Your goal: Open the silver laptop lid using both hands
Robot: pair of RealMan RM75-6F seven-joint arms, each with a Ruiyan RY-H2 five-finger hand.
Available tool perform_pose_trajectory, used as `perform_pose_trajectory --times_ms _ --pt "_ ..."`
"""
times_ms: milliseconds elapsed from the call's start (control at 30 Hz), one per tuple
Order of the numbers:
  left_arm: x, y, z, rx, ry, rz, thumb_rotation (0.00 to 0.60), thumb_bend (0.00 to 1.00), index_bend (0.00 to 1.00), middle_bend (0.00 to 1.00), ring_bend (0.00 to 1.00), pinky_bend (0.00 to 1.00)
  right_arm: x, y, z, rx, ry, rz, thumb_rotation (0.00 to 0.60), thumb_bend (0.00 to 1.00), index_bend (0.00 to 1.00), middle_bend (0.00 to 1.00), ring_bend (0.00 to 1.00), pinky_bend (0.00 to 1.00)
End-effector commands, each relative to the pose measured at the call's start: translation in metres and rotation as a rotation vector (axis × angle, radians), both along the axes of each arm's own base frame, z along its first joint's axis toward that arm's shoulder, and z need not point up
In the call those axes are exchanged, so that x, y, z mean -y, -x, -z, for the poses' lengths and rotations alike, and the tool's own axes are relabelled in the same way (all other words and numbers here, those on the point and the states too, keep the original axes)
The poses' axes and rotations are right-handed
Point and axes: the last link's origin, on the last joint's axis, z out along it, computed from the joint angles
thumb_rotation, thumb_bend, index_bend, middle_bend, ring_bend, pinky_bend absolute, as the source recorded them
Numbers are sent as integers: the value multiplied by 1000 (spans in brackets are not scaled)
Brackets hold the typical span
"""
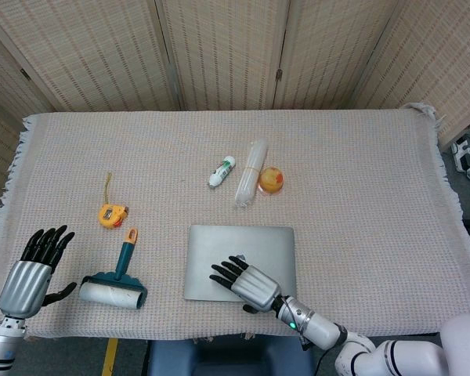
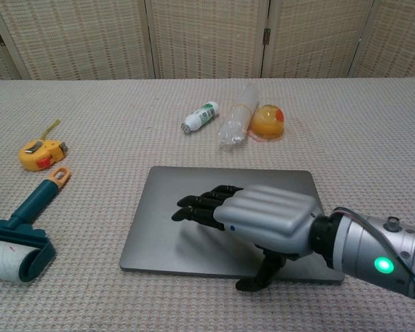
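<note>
The laptop [image 1: 240, 262] lies shut and flat on the cloth-covered table [image 1: 360, 180], near its front edge and roughly centred. The right hand [image 1: 245, 283] sits over the lid's front half, fingers [image 2: 200, 206] stretched toward the left side, thumb hanging down just past the front edge; it holds nothing. From the chest view I cannot tell whether the palm presses on the lid or floats just above it.

The left hand [image 1: 27, 270] is well to the left of the laptop, beyond the lint roller [image 1: 116, 283], fingers spread and empty, at the table's front-left corner.

Risks, as I judge them:

1. Only 1 hand is at the laptop. If the right hand lifts alone, the base will likely rise with the lid or slide on the cloth, since nothing pins it down.
2. The palm lies over the lid. Any downward push there works against the thumb trying to pry the front edge up.
3. The thumb is at the seam but the gap is thin; it may slip off and shove the laptop backward toward the bottle [image 1: 251, 171] and the orange ball [image 1: 271, 179] behind it.
4. The left hand's straight route to the laptop crosses the lint roller, and the tape measure [image 1: 112, 214] lies just behind that; a low sweep could knock either.
</note>
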Motion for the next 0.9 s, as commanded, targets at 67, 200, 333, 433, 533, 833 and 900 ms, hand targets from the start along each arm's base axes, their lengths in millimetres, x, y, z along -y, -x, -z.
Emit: perform_pose_trajectory --times_ms 67,200,333,433,533,833,900 --pt "-1 1 0 7 -3 -2 600 217 3 52 65 0 4 -4 5 -8 8 -4 600 261 0 0 0 0" --pt "0 2 0 9 -4 -4 600 217 3 52 65 0 7 -6 6 -8 19 0 600 262 0 0 0 0" --pt "-1 4 0 9 -4 -8 600 217 3 52 65 0 8 -7 7 -16 24 -3 600 262 0 0 0 0" --pt "-1 4 1 11 -3 -9 600 217 3 52 65 0 9 -9 9 -20 27 -7 600 262 0 0 0 0" --pt "-1 5 1 11 -2 -10 600 217 3 52 65 0 10 -10 10 -25 30 -13 600 262 0 0 0 0" --pt "-2 8 4 13 6 -12 600 217 2 52 65 0 8 -15 16 -44 39 -43 600 383 0 0 0 0" --pt "-2 8 5 12 10 -11 600 217 2 52 65 0 8 -15 16 -47 43 -49 600 429 0 0 0 0"
